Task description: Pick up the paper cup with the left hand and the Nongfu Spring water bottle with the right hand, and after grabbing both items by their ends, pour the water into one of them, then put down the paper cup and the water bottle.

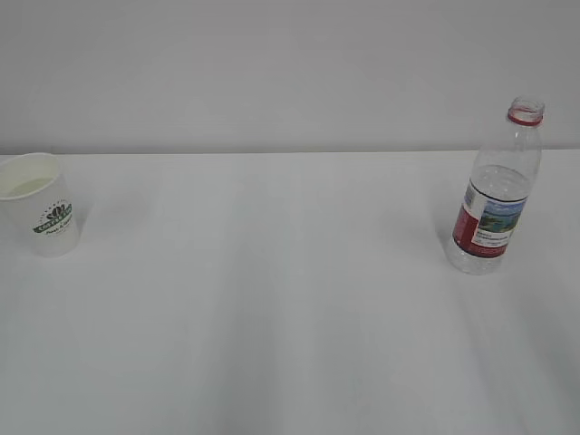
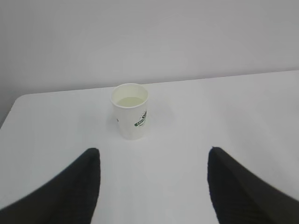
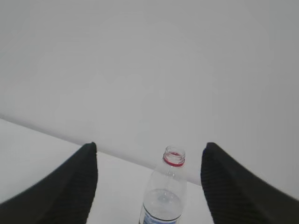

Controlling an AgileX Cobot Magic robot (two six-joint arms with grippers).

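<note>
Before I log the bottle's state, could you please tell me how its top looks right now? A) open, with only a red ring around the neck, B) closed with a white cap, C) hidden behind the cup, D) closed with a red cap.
A: the bottle stands upright with an open mouth and just a red ring at the neck, far from the cup.

I'm looking at the paper cup [image 1: 40, 216]: there's a dark green round logo with lettering under it, but I can't read the words. The water bottle [image 1: 494, 198] carries a red-and-white label with a landscape picture; its print is too small for me to read.
</note>
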